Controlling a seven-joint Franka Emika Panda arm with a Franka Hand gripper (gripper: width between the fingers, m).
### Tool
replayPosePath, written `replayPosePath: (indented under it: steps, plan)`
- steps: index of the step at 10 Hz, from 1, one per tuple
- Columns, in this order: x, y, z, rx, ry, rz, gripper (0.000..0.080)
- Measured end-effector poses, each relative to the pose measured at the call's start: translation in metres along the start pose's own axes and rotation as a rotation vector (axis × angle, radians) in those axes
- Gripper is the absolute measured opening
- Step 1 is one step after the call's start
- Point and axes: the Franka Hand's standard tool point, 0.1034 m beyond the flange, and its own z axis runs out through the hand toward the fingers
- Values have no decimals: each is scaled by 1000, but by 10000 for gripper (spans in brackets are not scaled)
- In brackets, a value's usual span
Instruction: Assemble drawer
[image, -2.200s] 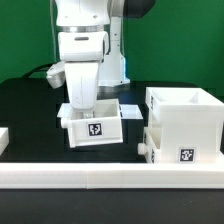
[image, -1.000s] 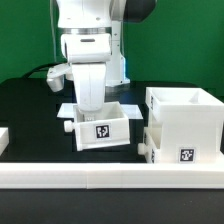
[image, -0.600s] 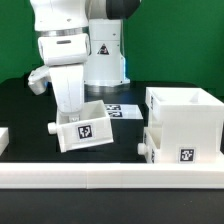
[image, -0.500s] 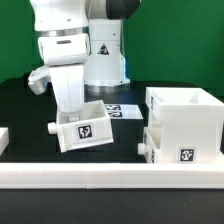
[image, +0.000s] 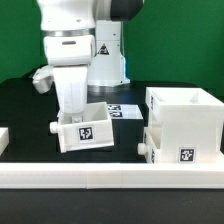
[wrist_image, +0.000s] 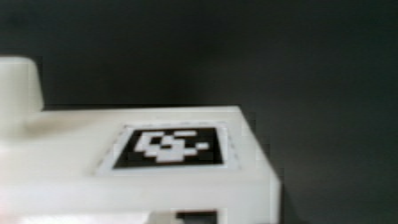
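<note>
- The small drawer box (image: 83, 130) was held slightly tilted above the black table (image: 25, 105), on the exterior view's left of the drawer cabinet (image: 183, 125).
- The gripper (image: 76, 103) was lowered into the box; its fingers were clamped on it.
- A marker tag (wrist_image: 167, 146) was seen close in the wrist view.

Bare table (image: 25, 105) lies open; the cabinet (image: 183, 125) seemingly blocks beside.
</note>
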Motion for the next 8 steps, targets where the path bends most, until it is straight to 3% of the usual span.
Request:
replayPosePath:
  steps: [3,8]
  plan:
    - [20,6,-4,-8,-87,0,44]
    - [24,12,-7,11,-91,-5,44]
